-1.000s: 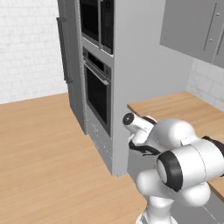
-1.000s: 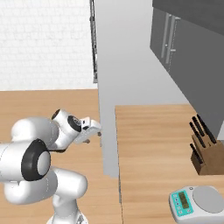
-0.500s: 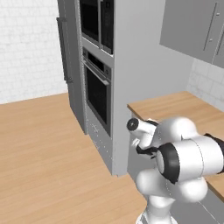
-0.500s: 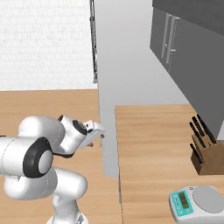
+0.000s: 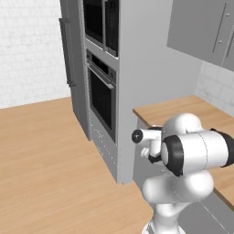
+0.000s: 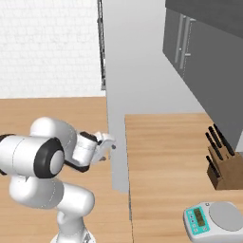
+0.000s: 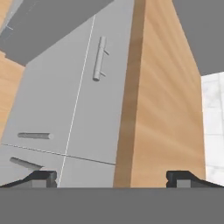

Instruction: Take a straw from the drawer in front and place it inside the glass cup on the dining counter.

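The drawer [image 7: 109,100] is shut: a light grey flat front with a small bar handle [image 7: 99,58], set just under the edge of the wood-topped wall counter [image 7: 166,96]. My gripper [image 7: 112,178] is open with nothing between its fingertips [image 7: 43,177], and it looks along the cabinet front at the drawer from a short way off. From the right base view the gripper [image 6: 108,143] hangs just in front of the cabinet corner, below the counter's edge. The straw is hidden. The glass cup and the dining counter are out of view.
A tall grey oven stack [image 5: 103,98] stands left of the wall counter [image 6: 161,156]. A knife block [image 6: 219,163] and a kitchen scale [image 6: 212,220] sit on that counter. Two cabinet door handles [image 7: 34,136] show below the drawer. Wood floor [image 5: 45,155] lies to the left.
The arm has folded and the hand has dropped slightly and edged toward the cabinet front. The jaws stay open.
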Tool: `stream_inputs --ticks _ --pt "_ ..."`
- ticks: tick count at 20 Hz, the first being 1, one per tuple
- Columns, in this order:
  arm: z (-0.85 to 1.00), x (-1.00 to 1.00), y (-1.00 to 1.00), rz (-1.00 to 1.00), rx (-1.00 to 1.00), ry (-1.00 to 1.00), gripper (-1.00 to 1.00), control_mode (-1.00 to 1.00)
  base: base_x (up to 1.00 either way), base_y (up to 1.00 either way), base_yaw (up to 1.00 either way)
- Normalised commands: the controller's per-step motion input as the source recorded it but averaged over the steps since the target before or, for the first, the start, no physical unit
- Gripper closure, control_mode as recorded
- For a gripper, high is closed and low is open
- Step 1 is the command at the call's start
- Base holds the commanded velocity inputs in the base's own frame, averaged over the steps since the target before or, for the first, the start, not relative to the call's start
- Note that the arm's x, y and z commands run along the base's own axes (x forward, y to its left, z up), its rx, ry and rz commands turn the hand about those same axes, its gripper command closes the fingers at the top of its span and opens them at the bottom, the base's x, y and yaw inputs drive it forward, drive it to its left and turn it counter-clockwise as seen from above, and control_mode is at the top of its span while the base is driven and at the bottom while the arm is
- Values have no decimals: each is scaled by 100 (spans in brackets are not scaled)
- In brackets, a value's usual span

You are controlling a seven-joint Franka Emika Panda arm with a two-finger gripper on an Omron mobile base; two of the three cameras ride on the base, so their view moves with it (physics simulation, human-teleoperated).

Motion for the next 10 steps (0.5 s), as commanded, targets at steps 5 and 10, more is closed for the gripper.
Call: stream_inputs --ticks 5,10 --pt "-25 10 0 -3 -12 -2 -100 -100 0 0 0" --pt "-14 11 -1 -4 -4 -8 -100 -100 0 0 0"
